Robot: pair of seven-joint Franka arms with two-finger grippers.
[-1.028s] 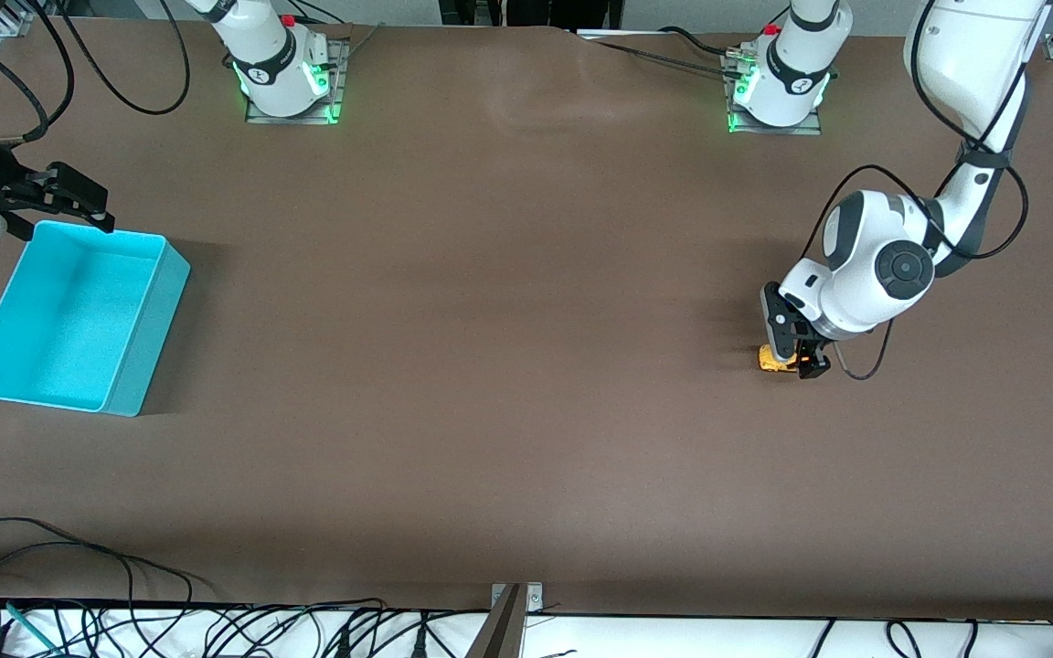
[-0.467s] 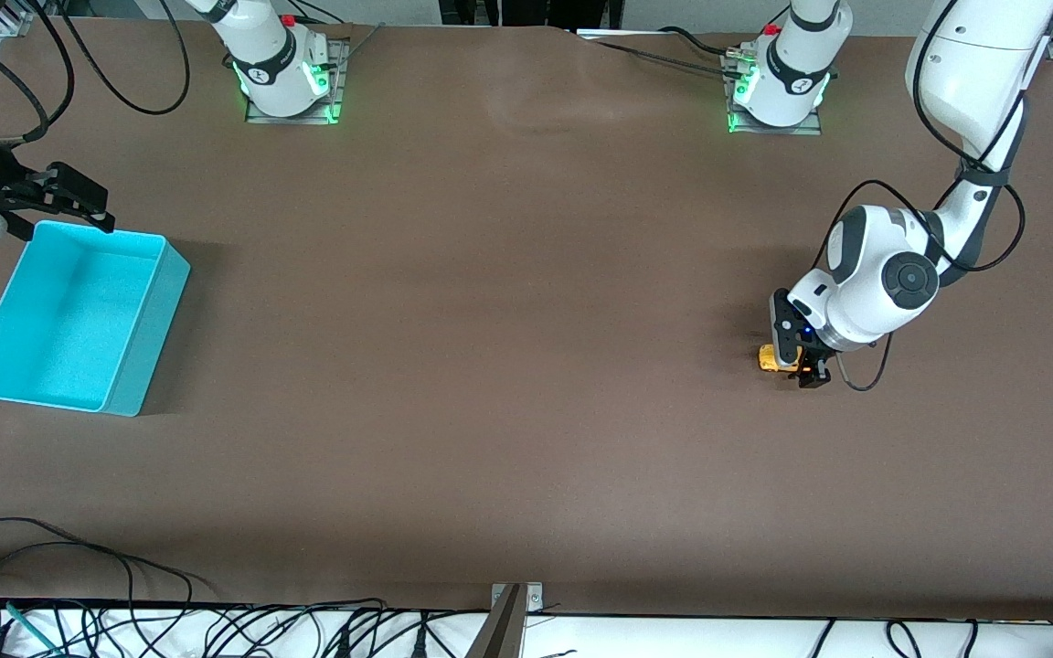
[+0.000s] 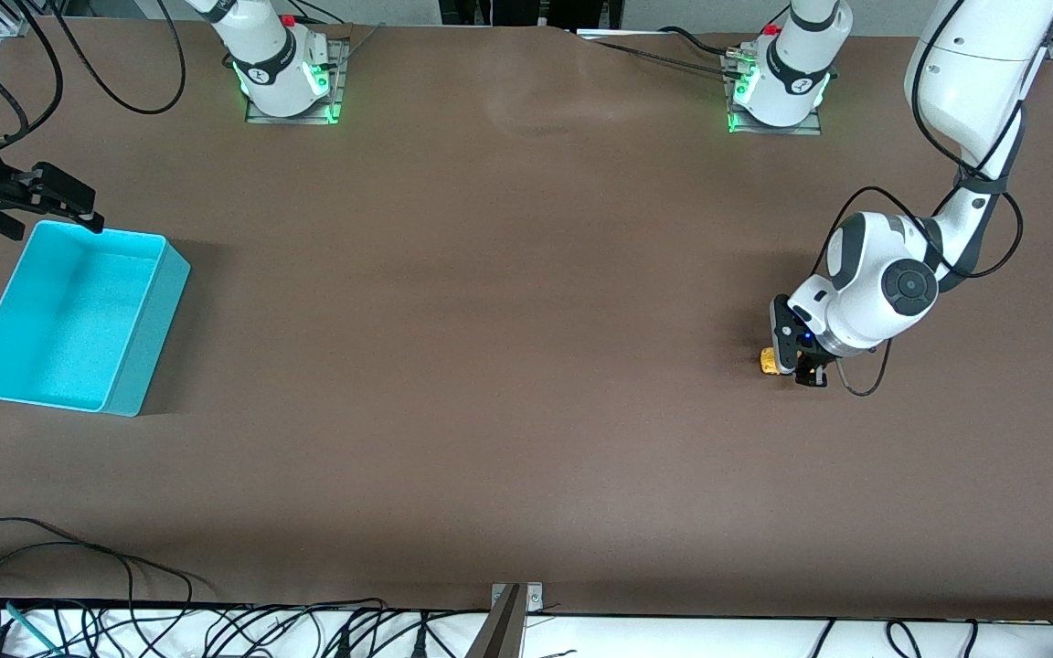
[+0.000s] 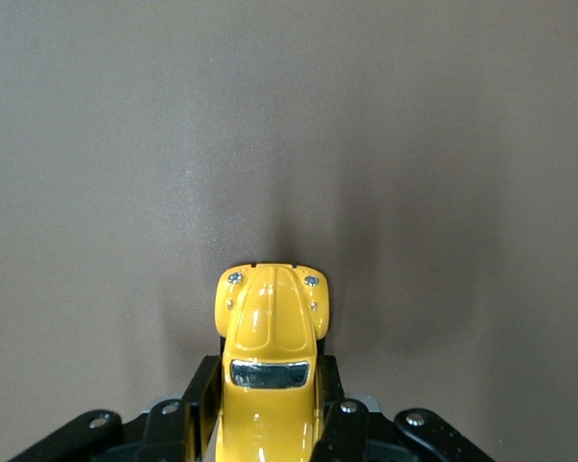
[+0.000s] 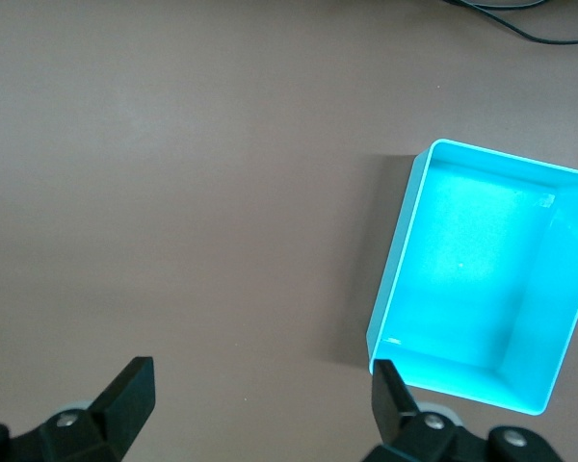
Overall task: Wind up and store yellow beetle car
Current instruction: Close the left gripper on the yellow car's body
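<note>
The yellow beetle car (image 3: 770, 360) rests on the brown table toward the left arm's end. My left gripper (image 3: 801, 367) is down at table level, shut on the car's body. In the left wrist view the car (image 4: 270, 356) points away from the camera, and both black fingers (image 4: 200, 397) press its sides. My right gripper (image 3: 65, 203) hangs open at the right arm's end, high above the rim of the turquoise bin (image 3: 148, 336). Its fingers (image 5: 132, 390) stand wide apart over bare table, with the bin (image 5: 395, 279) beside them.
The turquoise bin is open-topped and holds nothing. Two arm bases (image 3: 284, 73) stand along the table's edge farthest from the front camera. Cables (image 3: 79, 585) trail along the edge nearest to it.
My left gripper has dropped lower and its fingers have shut on the car's sides. The right gripper has shifted slightly away from the bin's corner.
</note>
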